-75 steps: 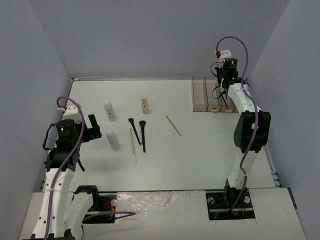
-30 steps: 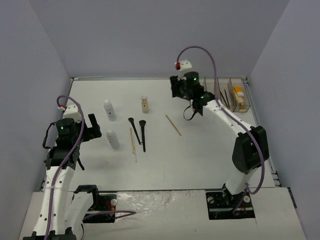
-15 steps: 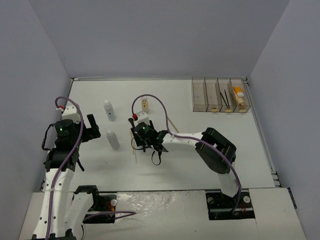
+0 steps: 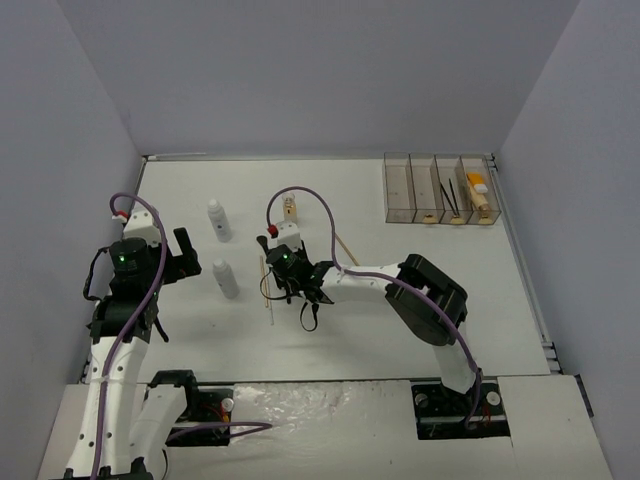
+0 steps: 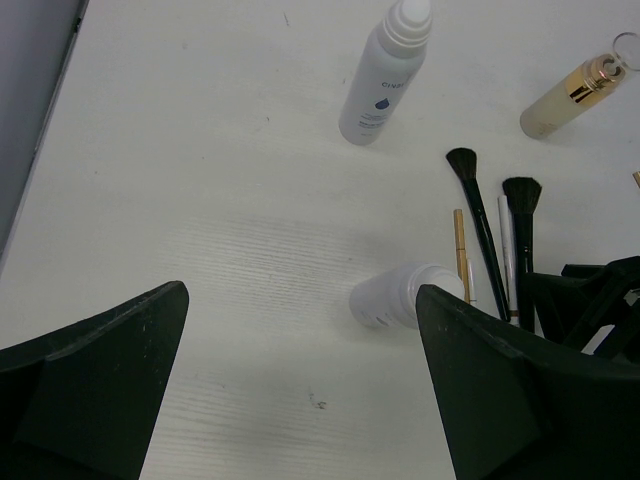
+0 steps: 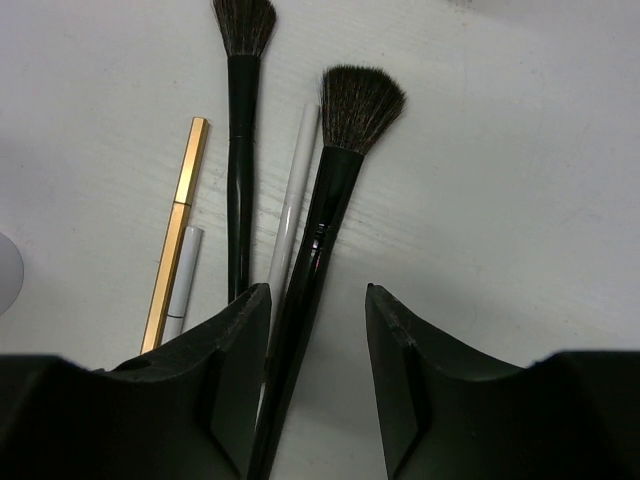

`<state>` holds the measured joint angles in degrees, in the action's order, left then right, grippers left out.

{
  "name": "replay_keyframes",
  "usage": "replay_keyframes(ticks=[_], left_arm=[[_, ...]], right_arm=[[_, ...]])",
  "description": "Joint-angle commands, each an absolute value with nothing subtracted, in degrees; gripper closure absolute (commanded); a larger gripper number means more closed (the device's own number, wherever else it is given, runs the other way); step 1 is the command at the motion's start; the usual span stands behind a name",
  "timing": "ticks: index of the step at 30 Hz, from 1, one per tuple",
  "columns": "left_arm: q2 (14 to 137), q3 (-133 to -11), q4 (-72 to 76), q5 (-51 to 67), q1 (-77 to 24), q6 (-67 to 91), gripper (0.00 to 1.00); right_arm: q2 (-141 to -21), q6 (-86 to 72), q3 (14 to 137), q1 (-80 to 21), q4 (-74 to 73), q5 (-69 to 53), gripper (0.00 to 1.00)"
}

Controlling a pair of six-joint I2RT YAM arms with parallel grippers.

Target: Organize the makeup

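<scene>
Two white bottles (image 4: 218, 220) (image 4: 225, 278) lie left of centre; they also show in the left wrist view (image 5: 385, 75) (image 5: 398, 297). A small glass bottle of tan liquid (image 4: 290, 207) (image 5: 570, 95) lies behind the brushes. My left gripper (image 4: 187, 255) (image 5: 300, 300) is open and empty, just left of the nearer white bottle. My right gripper (image 4: 292, 288) (image 6: 318, 300) is open, low over two black brushes (image 6: 330, 210) (image 6: 240, 150), a gold pencil (image 6: 178, 225) and a white pencil (image 6: 295, 195). The bigger brush's handle lies between its jaws, close to the left finger (image 6: 240, 340).
The clear four-compartment box (image 4: 398, 190) stands at the back right, holding an orange tube (image 4: 478, 184), a beige tube (image 4: 484, 207) and a thin black item (image 4: 452, 197). White walls close in the table on three sides. The right arm (image 4: 430, 300) stretches across the middle.
</scene>
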<state>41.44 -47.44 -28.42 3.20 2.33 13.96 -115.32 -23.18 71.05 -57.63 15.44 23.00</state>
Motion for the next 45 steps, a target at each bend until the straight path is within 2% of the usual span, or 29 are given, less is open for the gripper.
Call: replay_keyframes(ticks=[1, 16, 31, 34, 37, 39, 45], left_arm=[[41.1, -49.9, -25.3, 3.7, 2.7, 14.5, 0.03], [41.5, -50.0, -25.5, 3.7, 2.6, 14.5, 0.03], [41.6, -50.0, -25.4, 3.7, 2.6, 14.5, 0.03], [41.7, -50.0, -25.4, 4.0, 2.6, 14.5, 0.03], [41.6, -50.1, -25.4, 3.7, 2.6, 14.4, 0.03], [41.4, -50.1, -25.6, 3.4, 2.6, 14.4, 0.03], [41.4, -50.0, -25.6, 3.6, 2.7, 14.5, 0.03]], right_arm=[[-115.9, -24.3, 74.9, -57.4, 18.5, 27.0, 0.61], [-118.9, -25.1, 76.8, -55.6, 18.5, 27.9, 0.74], [-119.2, -28.0, 72.4, -54.2, 17.0, 26.5, 0.74], [-117.2, -28.3, 70.3, -54.2, 14.7, 28.5, 0.76], [-113.0, -27.5, 67.1, -53.7, 13.5, 29.7, 0.87], [-109.4, -25.5, 65.3, -52.2, 12.7, 29.6, 0.98], [-92.4, -14.3, 62.3, -43.4, 11.3, 21.2, 1.00]])
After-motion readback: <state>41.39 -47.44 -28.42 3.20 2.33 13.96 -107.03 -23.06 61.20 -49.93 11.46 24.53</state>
